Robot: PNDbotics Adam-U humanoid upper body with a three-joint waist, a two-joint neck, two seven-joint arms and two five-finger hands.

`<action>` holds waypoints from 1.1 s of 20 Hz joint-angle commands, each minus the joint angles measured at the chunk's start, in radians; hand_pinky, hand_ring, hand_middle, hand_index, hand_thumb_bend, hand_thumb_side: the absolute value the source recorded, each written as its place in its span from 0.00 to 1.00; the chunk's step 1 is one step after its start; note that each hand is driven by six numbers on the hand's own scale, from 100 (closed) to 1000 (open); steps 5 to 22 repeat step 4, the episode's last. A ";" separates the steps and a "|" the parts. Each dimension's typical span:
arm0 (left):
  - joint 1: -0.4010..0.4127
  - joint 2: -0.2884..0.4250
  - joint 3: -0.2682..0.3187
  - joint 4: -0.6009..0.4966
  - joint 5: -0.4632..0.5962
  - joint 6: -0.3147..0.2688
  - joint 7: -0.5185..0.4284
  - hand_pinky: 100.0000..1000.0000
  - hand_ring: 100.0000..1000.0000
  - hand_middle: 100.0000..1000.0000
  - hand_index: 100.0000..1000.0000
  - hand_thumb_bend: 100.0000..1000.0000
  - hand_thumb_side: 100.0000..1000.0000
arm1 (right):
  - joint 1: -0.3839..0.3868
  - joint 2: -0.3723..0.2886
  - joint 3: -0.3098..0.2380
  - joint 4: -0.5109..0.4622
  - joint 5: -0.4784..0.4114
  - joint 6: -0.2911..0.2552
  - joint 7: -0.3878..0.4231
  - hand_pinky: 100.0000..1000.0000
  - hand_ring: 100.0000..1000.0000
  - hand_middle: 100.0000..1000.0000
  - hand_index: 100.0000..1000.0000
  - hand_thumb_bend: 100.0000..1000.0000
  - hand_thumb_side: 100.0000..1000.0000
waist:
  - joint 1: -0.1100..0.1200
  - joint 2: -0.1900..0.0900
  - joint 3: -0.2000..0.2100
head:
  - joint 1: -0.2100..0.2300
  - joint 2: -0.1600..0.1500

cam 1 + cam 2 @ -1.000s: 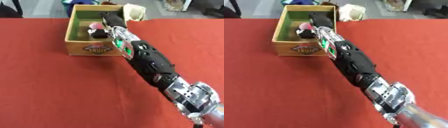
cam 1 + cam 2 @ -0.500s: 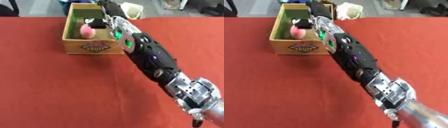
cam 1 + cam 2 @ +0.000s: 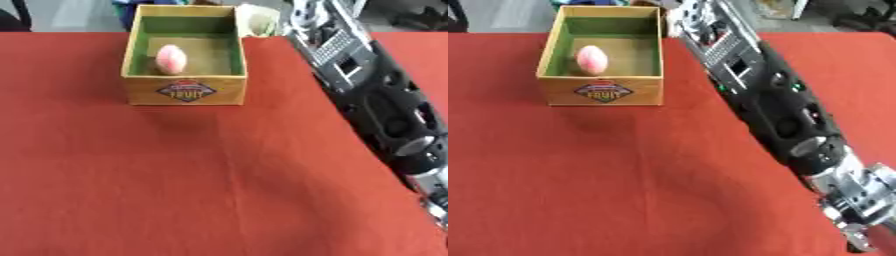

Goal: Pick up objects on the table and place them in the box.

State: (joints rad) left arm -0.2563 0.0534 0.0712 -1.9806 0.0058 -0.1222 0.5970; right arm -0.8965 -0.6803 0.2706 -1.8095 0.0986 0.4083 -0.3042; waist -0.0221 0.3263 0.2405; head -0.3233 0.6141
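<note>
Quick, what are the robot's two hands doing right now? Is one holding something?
Left hand: not in either view.
Right hand: only its arm shows, reaching past the wooden fruit box; the hand itself is out of view. The pink egg-shaped thing lies in the box.

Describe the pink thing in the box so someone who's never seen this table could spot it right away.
On the red tablecloth stands a yellow wooden box with a fruit label on its front and a green lining. Inside, toward its left wall, lies a pink egg-shaped object, the only thing in the box.

Matt wooden box (image 3: 185,91), smooth pink object (image 3: 171,58), matt red cloth table cover (image 3: 175,175), matt black arm (image 3: 773,102) with shiny metal parts.
</note>
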 commanded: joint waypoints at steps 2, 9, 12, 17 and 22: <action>-0.013 0.019 0.009 -0.019 -0.011 -0.004 0.004 0.45 0.43 0.29 0.43 0.00 0.66 | 0.060 -0.096 -0.054 -0.179 -0.174 -0.055 -0.110 0.54 0.69 0.71 0.87 0.00 0.77 | 0.003 -0.026 -0.006 | 0.015 -0.001; -0.014 0.020 0.010 -0.019 -0.013 -0.004 0.004 0.45 0.43 0.29 0.43 0.00 0.66 | 0.096 -0.112 -0.075 -0.188 -0.209 -0.118 -0.117 0.55 0.70 0.71 0.86 0.00 0.77 | 0.004 -0.029 -0.011 | 0.022 -0.002; -0.014 0.020 0.010 -0.019 -0.013 -0.004 0.004 0.45 0.43 0.29 0.43 0.00 0.66 | 0.096 -0.112 -0.075 -0.188 -0.209 -0.118 -0.117 0.55 0.70 0.71 0.86 0.00 0.77 | 0.004 -0.029 -0.011 | 0.022 -0.002; -0.014 0.020 0.010 -0.019 -0.013 -0.004 0.004 0.45 0.43 0.29 0.43 0.00 0.66 | 0.096 -0.112 -0.075 -0.188 -0.209 -0.118 -0.117 0.55 0.70 0.71 0.86 0.00 0.77 | 0.004 -0.029 -0.011 | 0.022 -0.002; -0.014 0.020 0.010 -0.019 -0.013 -0.004 0.004 0.45 0.43 0.29 0.43 0.00 0.66 | 0.096 -0.112 -0.075 -0.188 -0.209 -0.118 -0.117 0.55 0.70 0.71 0.86 0.00 0.77 | 0.004 -0.029 -0.011 | 0.022 -0.002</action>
